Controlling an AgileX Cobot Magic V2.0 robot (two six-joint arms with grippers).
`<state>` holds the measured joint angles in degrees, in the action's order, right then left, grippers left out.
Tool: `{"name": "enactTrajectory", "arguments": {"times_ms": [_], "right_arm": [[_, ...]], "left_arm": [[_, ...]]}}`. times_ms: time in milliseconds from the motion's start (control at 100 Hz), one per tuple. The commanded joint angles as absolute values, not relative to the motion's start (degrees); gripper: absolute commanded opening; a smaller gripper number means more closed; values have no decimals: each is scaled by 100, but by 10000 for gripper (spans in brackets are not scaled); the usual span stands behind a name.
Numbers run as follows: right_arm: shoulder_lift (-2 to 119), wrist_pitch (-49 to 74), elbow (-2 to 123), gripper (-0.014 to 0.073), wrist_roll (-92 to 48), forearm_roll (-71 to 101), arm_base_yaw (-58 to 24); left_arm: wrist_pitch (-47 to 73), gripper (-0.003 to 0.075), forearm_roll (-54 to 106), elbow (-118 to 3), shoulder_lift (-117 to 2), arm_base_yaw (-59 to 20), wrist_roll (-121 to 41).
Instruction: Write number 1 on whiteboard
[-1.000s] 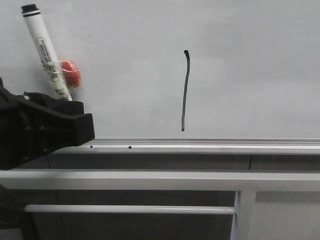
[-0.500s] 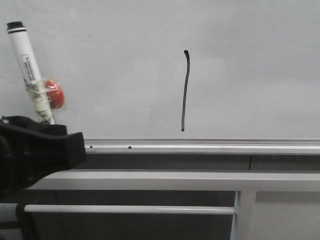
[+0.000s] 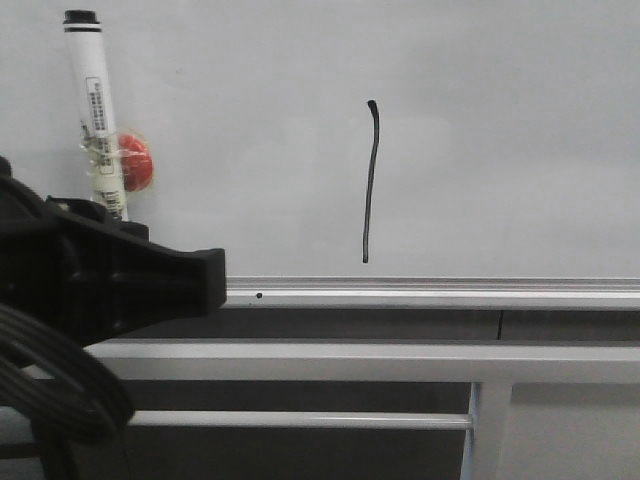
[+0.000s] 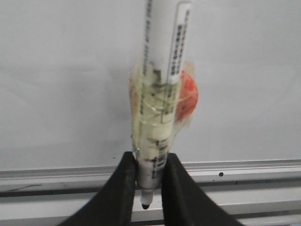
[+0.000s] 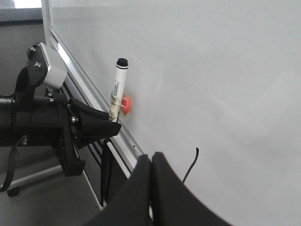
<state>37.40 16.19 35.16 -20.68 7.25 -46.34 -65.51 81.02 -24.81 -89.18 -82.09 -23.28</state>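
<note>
The number 1 (image 3: pixel 371 180) is a thin black vertical stroke with a small hook at its top, on the whiteboard (image 3: pixel 510 120). It also shows in the right wrist view (image 5: pixel 190 165). My left gripper (image 3: pixel 118 218) is shut on a white marker pen (image 3: pixel 97 110), which stands nearly upright in front of the board, well left of the stroke. A red piece (image 3: pixel 136 165) is taped to the pen. In the left wrist view the jaws (image 4: pixel 150 174) clamp the pen's barrel (image 4: pixel 160 56). My right gripper (image 5: pixel 151 162) is shut and empty.
The board's silver bottom rail (image 3: pixel 430 292) has a small dark hole (image 3: pixel 259 295). Grey metal frame bars (image 3: pixel 350 360) and a post (image 3: pixel 488 430) run below it. Black cables (image 3: pixel 60 385) hang at the lower left.
My left gripper with the marker dipped down and left, then came back up and to the right; the pen now stands more upright. The stroke is unchanged.
</note>
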Motion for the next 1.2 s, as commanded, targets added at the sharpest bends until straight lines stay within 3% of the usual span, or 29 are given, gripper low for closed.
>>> {"name": "enactTrajectory", "arguments": {"times_ms": [0,1190], "right_arm": [[3777,1175,3677,-63,-2085,681,-4595],[3777,1247,3677,-63,-2085,681,-4595]], "left_arm": [[-7730,-20,8131,-2599,-8750,-8209,-2510],[-7356,-18,7679,-2614,-8750,-7895,-2510]]}}
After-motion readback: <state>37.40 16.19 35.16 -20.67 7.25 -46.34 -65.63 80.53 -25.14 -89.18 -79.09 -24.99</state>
